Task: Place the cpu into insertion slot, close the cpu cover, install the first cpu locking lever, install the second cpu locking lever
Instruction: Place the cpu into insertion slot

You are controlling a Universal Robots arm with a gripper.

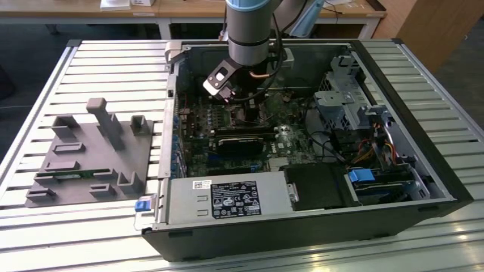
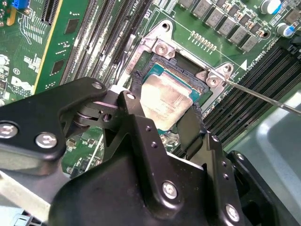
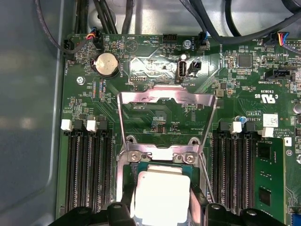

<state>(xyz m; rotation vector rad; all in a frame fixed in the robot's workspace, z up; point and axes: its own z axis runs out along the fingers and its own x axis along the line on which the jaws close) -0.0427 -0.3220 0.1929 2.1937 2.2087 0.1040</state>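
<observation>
We see the gripper (image 2: 165, 104) closed on the cpu (image 2: 162, 96), its fingers (image 2: 190, 129) pressing two opposite edges, and the cpu is at the insertion slot (image 3: 160, 154) in the far middle part of the open computer case (image 1: 302, 238), seated or not we cannot tell, while the cpu cover (image 3: 167, 96) stands flipped open beside it

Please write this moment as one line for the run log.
claw: shut on chip | chip: at socket, not released | cover: open
</observation>
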